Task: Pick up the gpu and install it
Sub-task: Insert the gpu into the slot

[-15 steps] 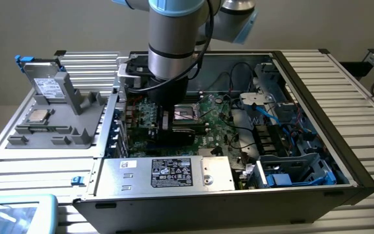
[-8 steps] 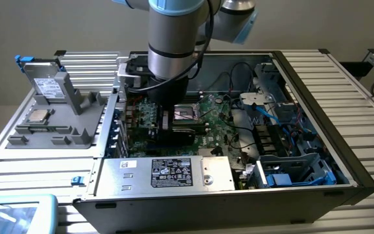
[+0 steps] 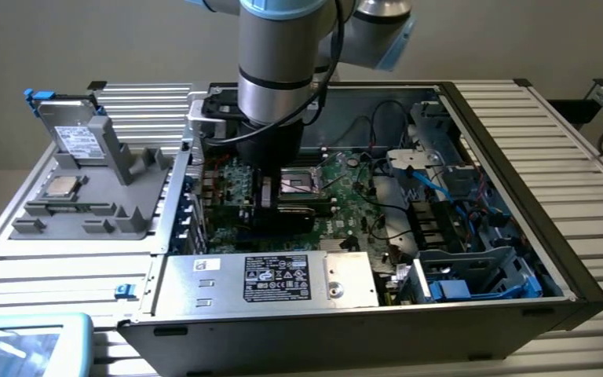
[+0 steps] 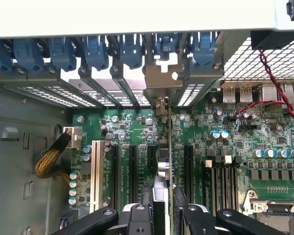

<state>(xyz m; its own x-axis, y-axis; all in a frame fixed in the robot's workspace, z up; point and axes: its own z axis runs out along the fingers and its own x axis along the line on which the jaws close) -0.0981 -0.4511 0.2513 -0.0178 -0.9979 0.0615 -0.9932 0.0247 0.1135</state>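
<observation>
The black two-fingered gripper (image 4: pixel 164 216) is clamped on the gpu (image 4: pixel 168 161) — a thin green circuit-board card seen edge-on. The card stands upright over the large green motherboard (image 4: pixel 132 127) inside the open dark metal computer case (image 3: pixel 385 338). Its silver end bracket (image 4: pixel 159 78) meets the rear slot openings, beneath the row of blue plastic clips (image 4: pixel 95 49) — whether it is fully seated cannot be told.

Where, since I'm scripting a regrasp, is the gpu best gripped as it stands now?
By its upper long edge, from straight above, one finger on each flat face. The gpu stands on edge over the motherboard, bracket against the rear slots, so only that edge is free. The hand clamps it this way.
</observation>
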